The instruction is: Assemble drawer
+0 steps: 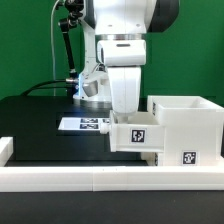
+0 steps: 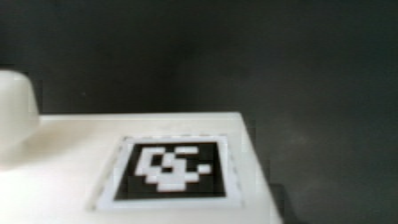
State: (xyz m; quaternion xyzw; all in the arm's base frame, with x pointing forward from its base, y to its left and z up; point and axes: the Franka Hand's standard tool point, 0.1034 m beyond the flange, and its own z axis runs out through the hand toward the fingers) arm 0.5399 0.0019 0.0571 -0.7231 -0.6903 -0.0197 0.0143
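Note:
The white boxy housing (image 1: 187, 122) stands at the exterior view's right, with a tag low on its front. A smaller white tray (image 1: 138, 136) with a square tag sits against the housing's left side, its bottom edge higher than the housing's. My gripper (image 1: 125, 116) comes straight down onto this tray and appears shut on it; the tray hides the fingertips. In the wrist view the tray's tagged face (image 2: 169, 165) fills the lower part, very close, with dark table beyond. The second tray is not clearly in view.
The marker board (image 1: 84, 124) lies flat on the black table behind the tray. A low white rail (image 1: 90, 180) runs along the front. A rounded white shape (image 2: 15, 110) shows at the edge of the wrist view. A lamp stand (image 1: 68, 45) stands at the back.

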